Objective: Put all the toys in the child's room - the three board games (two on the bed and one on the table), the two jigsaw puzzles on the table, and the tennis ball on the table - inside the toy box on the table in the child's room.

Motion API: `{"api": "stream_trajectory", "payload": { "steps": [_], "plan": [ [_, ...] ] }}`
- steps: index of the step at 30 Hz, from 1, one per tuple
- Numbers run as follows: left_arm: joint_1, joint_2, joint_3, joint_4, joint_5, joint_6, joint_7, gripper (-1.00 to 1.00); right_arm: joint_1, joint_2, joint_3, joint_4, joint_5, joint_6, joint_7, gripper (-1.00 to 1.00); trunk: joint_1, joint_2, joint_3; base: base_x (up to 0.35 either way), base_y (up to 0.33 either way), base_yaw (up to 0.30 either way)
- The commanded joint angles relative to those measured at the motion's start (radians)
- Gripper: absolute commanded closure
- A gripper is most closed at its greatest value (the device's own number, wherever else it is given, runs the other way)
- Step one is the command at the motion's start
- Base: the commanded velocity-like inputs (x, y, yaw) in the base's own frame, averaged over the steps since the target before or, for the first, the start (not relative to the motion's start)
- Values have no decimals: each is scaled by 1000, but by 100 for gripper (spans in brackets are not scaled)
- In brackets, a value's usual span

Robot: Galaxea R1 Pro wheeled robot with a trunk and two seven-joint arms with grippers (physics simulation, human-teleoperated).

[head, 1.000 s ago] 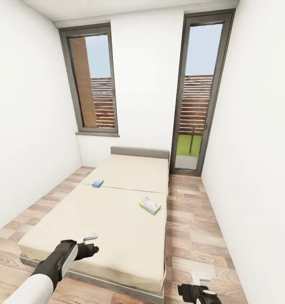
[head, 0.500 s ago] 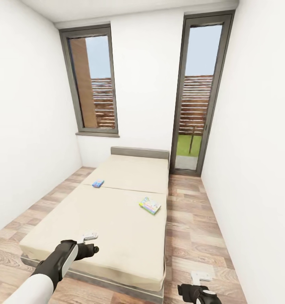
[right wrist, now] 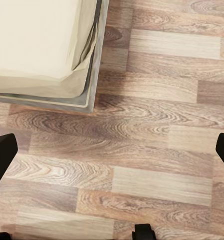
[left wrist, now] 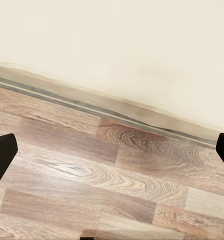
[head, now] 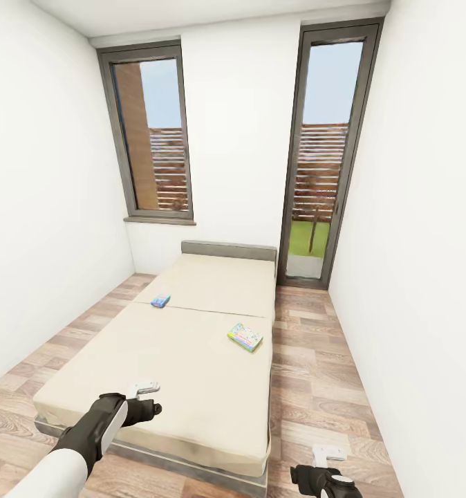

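Two board games lie on the beige bed (head: pixel 184 366). A small blue box (head: pixel 160 301) rests near the bed's left edge, about halfway up. A larger, colourful flat box (head: pixel 245 336) sits close to the right edge. My left gripper (head: pixel 146 387) hovers open over the middle of the bed's near edge, empty, with the bed's foot edge and floor under it (left wrist: pixel 112 155). My right gripper (head: pixel 328 454) is open and empty above the wooden floor, just right of the bed's near right corner (right wrist: pixel 37 45). Both games are well ahead of the grippers.
The narrow room has white walls close on both sides. A window (head: pixel 153 131) and a tall glass door (head: pixel 323 152) fill the far wall. A strip of wooden floor (head: pixel 316 360) runs along the bed's right side, and another along its left.
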Motion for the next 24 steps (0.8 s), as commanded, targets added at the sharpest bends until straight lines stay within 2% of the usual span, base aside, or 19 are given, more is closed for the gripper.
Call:
{"api": "stream_trajectory", "payload": {
  "steps": [1,12,24],
  "plan": [
    [0,-1,2,-1,9,6,1,-100,-1,1,-3,-2,-2,5,-2,-100,1,-2,-2,42,0,0],
    [0,-8,1,-1,8,7,4,-100,0,2,-3,-2,-1,4,-2,-100,1,-2,-2,214,-99,10],
    [0,-9,1,-1,7,7,4,-100,0,2,-3,2,0,4,-4,-100,1,-2,-2,289,-120,220]
  ]
}}
